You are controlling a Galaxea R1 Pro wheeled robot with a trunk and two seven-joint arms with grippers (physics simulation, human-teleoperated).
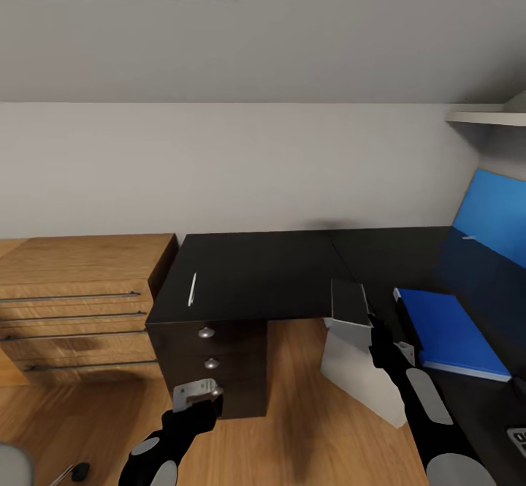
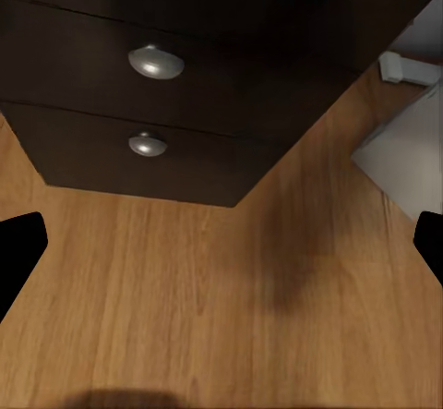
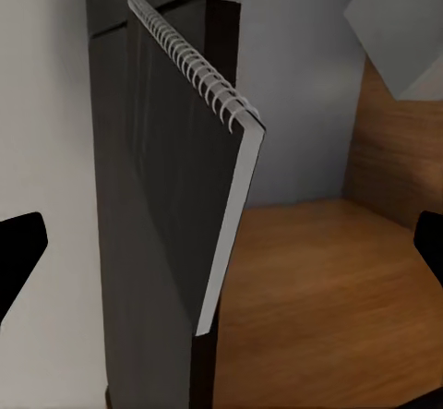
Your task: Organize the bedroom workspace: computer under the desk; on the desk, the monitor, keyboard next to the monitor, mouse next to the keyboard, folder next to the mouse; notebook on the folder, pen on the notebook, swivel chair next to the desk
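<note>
Black L-shaped desk top [image 1: 256,274] spans the middle of the head view, running off the right edge, where a strip of black keyboard [image 1: 517,438] is cut off at the frame border. One thin whitish pen [image 1: 192,289] lies on the desk's left part, well apart from both grippers. One flat bright blue folder with a white edge [image 1: 449,332] lies on the right part, beside the right arm; a monitor with a blue screen stands behind it. One thin dark notebook [image 1: 349,303] lies flat on the desk's front edge at the right gripper [image 1: 365,318], its lower edge hidden by the arm, so the grip itself cannot be made out here. The left gripper [image 1: 197,392] hangs low before a black drawer pedestal with three round metal knobs [image 1: 212,354]; how wide it stands is unclear here. A light wooden drawer unit [image 1: 80,303] stands left of the desk; a white pedestal leg [image 1: 358,373] shows beneath the desk. Left wrist view: two knobs on the black pedestal [image 2: 148,104] above wooden floor [image 2: 212,298]; the dark fingertips [image 2: 18,257] sit at opposite frame edges, spread wide and holding nothing. Right wrist view: the spiral-bound notebook [image 3: 189,178] lies flat on the desk top, jutting over its edge, midway between widely spaced fingertips [image 3: 20,252]; contact is not visible, so whether it is held cannot be told.
</note>
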